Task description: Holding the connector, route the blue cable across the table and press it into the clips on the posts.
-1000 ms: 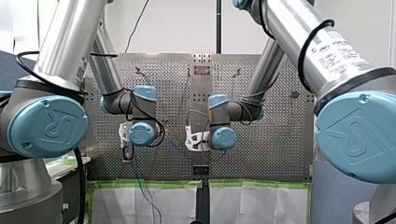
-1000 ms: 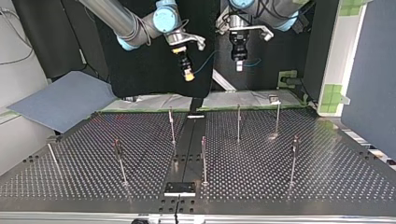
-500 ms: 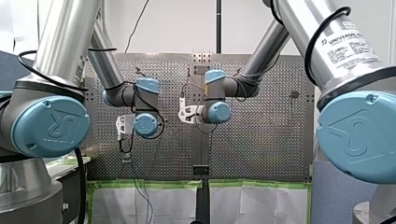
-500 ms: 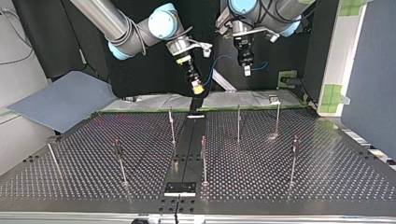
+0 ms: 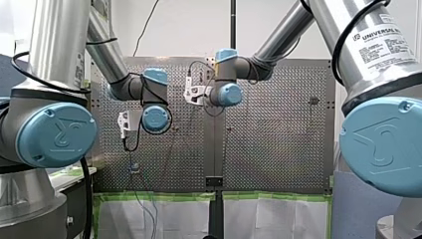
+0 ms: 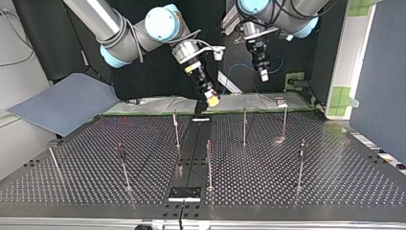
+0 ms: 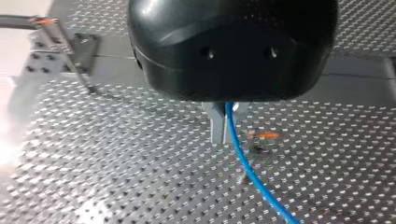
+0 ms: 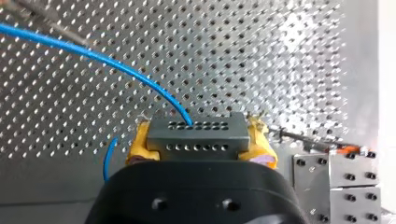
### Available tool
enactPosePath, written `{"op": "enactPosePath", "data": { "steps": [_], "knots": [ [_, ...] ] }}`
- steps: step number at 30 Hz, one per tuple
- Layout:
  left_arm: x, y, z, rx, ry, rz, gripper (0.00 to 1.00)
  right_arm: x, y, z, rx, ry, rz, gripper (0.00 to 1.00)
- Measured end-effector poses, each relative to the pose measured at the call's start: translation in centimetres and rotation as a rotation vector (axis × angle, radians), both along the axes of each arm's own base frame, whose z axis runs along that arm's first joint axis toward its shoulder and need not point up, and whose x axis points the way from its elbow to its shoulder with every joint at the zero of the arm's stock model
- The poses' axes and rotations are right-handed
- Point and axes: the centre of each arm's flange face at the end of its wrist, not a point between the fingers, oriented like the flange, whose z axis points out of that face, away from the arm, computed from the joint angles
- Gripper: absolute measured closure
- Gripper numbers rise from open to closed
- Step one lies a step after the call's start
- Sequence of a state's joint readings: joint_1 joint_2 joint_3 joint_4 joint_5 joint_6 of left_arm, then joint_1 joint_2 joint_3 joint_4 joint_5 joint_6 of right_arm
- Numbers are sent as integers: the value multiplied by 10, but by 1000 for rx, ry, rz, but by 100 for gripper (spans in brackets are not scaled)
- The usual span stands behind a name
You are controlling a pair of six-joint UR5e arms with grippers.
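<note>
Front view: my left arm [image 5: 124,87] folds low at the left, and my right arm [image 5: 271,45] reaches higher to the middle.

Top view: the right gripper [image 6: 212,99] tilts down above the table's [image 6: 297,191] far edge. The left gripper [image 6: 263,74] hangs beside it.

Left wrist view: metal fingers [image 7: 215,126] pinch the blue cable [image 7: 242,161].

Right wrist view: yellow pads [image 8: 139,144] clamp the grey connector [image 8: 195,136], and the cable arcs away from it.

My left gripper [image 7: 219,136], black-bodied, metal fingers pinched on the blue cable [image 7: 248,170], which trails off over the perforated table [image 7: 116,163] just beside an orange-tipped post [image 7: 260,136]; second orange-tipped post [image 7: 70,51] well apart.
</note>
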State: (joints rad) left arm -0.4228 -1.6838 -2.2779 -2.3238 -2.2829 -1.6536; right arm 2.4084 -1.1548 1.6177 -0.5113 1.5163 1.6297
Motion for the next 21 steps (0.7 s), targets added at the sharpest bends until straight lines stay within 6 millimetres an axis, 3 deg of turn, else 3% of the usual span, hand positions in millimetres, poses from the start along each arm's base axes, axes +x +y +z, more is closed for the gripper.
{"op": "enactPosePath", "data": {
  "steps": [10,21],
  "knots": [
    [8,13,40,-47,-47,57,100,14,7,19,7,1,44,100],
    [20,44,87,-57,-85,121,100,26,1,54,10,0,52,100]
  ]
}}
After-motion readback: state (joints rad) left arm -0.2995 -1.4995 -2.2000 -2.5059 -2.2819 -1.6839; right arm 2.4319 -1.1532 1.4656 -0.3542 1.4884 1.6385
